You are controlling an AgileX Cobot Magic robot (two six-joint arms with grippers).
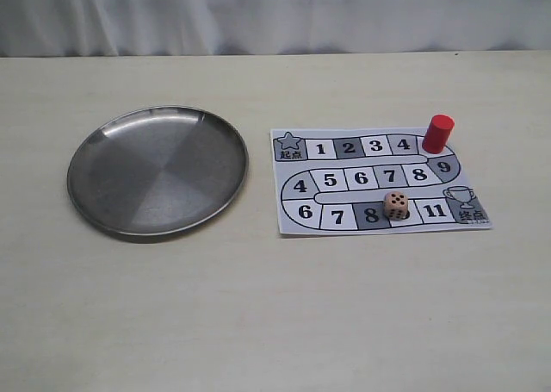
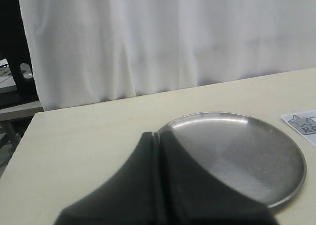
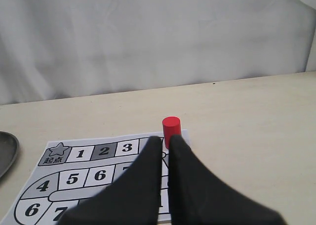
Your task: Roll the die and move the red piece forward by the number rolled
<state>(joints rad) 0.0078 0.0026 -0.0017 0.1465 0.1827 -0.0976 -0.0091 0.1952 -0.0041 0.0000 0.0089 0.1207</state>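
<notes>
The die [image 1: 396,205], a tan wooden cube with several dark pips on top, rests on the paper game board [image 1: 297,164] between squares 8 and 11. The red piece [image 1: 437,133] stands upright at the board's far right corner, just past square 4. In the right wrist view the red piece [image 3: 171,128] stands just beyond my right gripper [image 3: 165,140], whose black fingers are together with only a thin slit and nothing between them. My left gripper [image 2: 157,134] is shut and empty, its tips high above the table, short of the steel plate [image 2: 247,156]. Neither gripper shows in the exterior view.
A round, empty steel plate [image 1: 157,170] lies on the table to the left of the board. A white curtain hangs behind the table's far edge. The board's star corner [image 2: 303,123] peeks in beside the plate in the left wrist view.
</notes>
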